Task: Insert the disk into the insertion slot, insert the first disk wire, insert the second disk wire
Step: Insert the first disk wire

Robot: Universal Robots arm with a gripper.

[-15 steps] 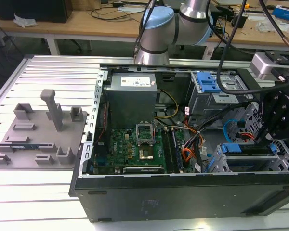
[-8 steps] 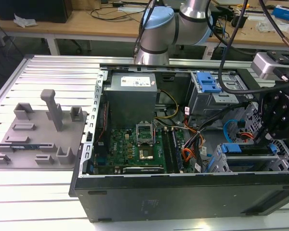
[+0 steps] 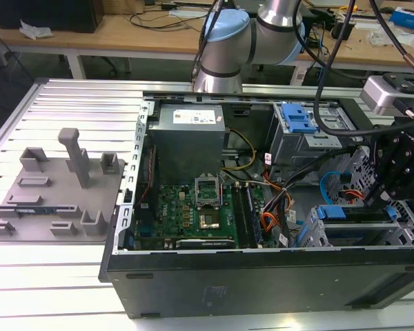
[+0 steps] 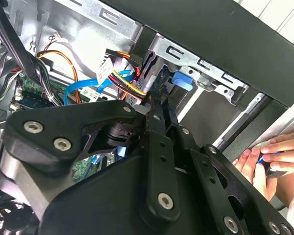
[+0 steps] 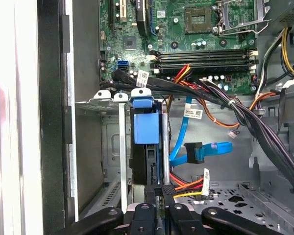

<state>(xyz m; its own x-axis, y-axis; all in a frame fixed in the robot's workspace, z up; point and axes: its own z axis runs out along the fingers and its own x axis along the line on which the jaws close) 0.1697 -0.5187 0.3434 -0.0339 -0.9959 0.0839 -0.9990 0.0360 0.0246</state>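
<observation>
From my seat the first step looks done: the disk [image 5: 146, 128], in its blue carrier, sits down inside the insertion slot [image 5: 112, 147], the grey cage at the corner of the open computer case [image 3: 262, 276] that lies on the desk [image 3: 69, 262]. The hand [image 5: 161, 188] is right at the exposed edge of the disk with its fingers drawn narrow. As far as I can judge from both wrist views, they pinch the small black plug of the first disk wire [image 5: 188, 186], whose orange, red and yellow strands run straight to the fingertips. I cannot tell whether that plug is seated in the drive or only held against it, so I count this step as in progress. The second disk wire [image 5: 206, 149] is untouched: its light blue ribbon loops beside the cage and its plug hangs free, apart from the disk. In the second wrist view a person's fingers [image 4: 272, 147] rest just outside the case wall.
</observation>
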